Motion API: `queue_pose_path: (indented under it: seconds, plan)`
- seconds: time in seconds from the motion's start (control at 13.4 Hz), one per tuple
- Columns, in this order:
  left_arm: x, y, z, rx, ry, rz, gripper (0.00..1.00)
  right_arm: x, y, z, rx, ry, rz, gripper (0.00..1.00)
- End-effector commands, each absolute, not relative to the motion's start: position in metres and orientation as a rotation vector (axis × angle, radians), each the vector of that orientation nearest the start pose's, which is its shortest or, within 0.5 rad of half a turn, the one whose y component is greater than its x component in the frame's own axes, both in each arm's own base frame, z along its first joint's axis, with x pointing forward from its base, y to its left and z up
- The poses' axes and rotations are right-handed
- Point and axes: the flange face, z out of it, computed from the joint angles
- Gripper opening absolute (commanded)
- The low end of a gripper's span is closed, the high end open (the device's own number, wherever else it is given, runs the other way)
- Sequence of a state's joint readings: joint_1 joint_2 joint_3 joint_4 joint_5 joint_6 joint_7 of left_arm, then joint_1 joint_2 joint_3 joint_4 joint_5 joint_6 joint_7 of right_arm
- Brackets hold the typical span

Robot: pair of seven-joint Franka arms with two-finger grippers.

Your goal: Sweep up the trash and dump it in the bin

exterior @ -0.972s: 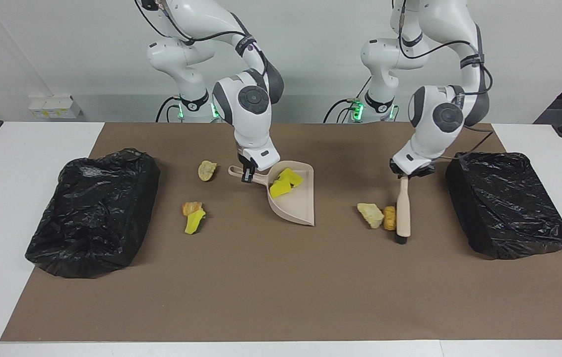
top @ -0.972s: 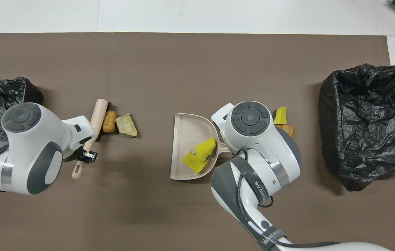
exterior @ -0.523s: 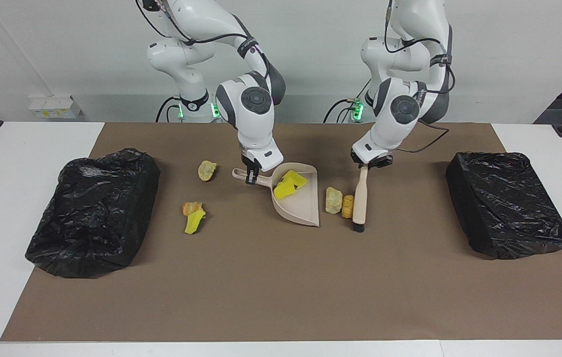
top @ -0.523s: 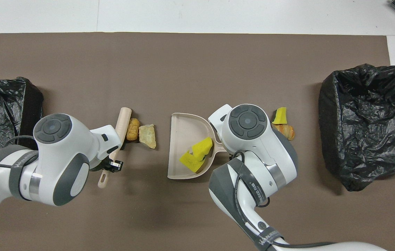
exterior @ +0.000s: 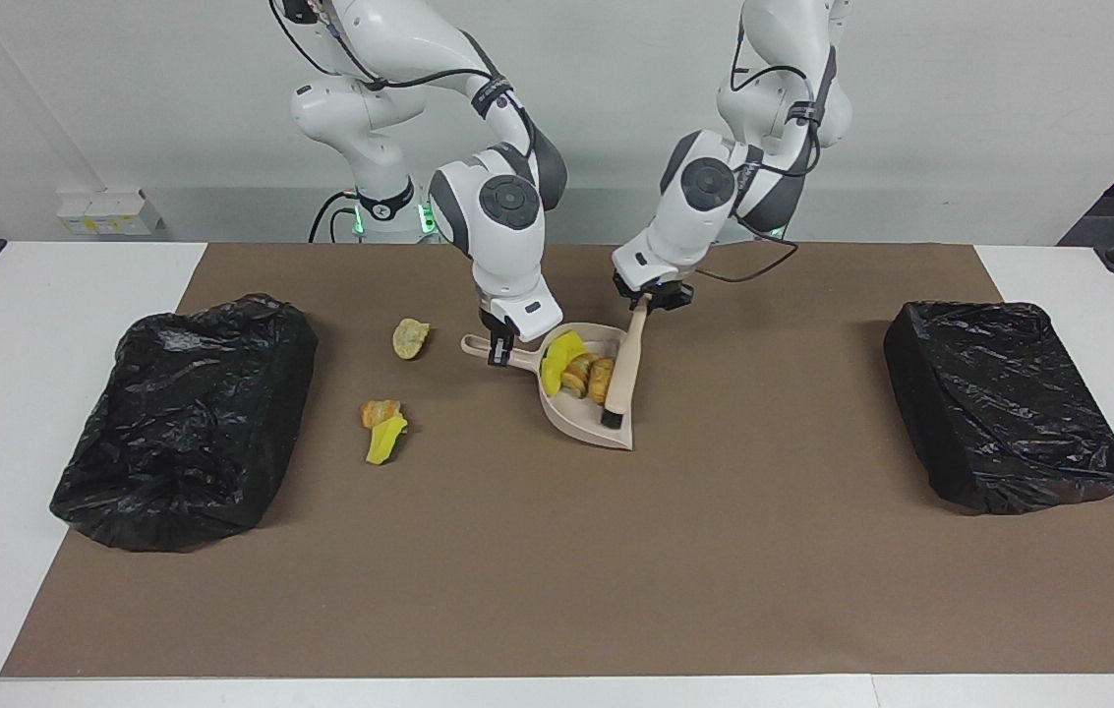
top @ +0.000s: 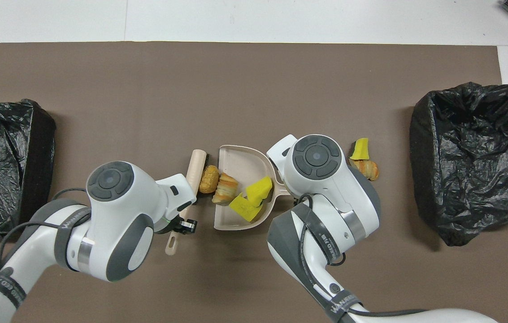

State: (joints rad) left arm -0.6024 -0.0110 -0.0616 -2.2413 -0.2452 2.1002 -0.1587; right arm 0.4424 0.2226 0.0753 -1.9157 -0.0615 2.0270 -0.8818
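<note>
My right gripper [exterior: 498,348] is shut on the handle of the beige dustpan [exterior: 608,429], which lies on the brown mat; the arm hides this grip in the overhead view. My left gripper [exterior: 648,299] is shut on the handle of a wooden brush [exterior: 622,374], whose head lies at the pan's mouth [top: 235,155]. Two yellow trash chunks [top: 253,198], a striped beige one [top: 226,191] and an orange-brown one [top: 209,178] sit in the pan against the brush [top: 196,167].
A pale chunk [exterior: 410,337] lies on the mat beside the pan handle. An orange and a yellow chunk [exterior: 382,426] lie together farther from the robots. Black-lined bins stand at the right arm's end [exterior: 188,418] and the left arm's end [exterior: 1004,398].
My left arm has swept the brush sideways toward the dustpan, pushing the beige and orange-brown chunks into it. The dustpan has shifted slightly in the right gripper.
</note>
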Motion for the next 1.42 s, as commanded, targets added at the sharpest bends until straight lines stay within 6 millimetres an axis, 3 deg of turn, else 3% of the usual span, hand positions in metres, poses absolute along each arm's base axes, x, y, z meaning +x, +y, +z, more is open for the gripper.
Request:
queue_pose_path:
  seconds: [0.0, 0.22, 0.45, 0.67, 0.82, 0.97, 1.35]
  plan:
    - [0.398, -0.326, 0.371, -3.241, 0.47, 0.315, 0.0, 0.522, 0.283, 0.375, -2.371, -2.059, 0.147, 0.0]
    - [0.4, -0.324, 0.373, -3.229, 0.105, 0.327, 0.0, 0.529, 0.269, 0.385, -2.372, -2.061, 0.121, 0.0]
    - [0.407, -0.319, 0.376, -3.135, 0.089, 0.207, 0.0, 0.533, 0.265, 0.391, -2.355, -2.049, 0.093, 0.0]
    - [0.407, -0.313, 0.378, -3.115, -0.046, 0.227, 0.0, 0.544, 0.239, 0.406, -2.321, -2.061, 0.045, 0.0]
    - [0.394, -0.31, 0.38, -3.059, -0.096, 0.313, 0.0, 0.553, 0.216, 0.42, -2.26, -2.056, -0.017, 0.0]
    - [0.388, -0.316, 0.382, -3.059, -0.228, 0.279, 0.0, 0.565, 0.189, 0.438, -2.217, -2.08, 0.004, 0.0]
    - [0.317, -0.358, 0.378, -3.101, -0.202, 0.193, 0.0, 0.578, 0.123, 0.48, -2.16, -2.132, -0.045, 0.0]
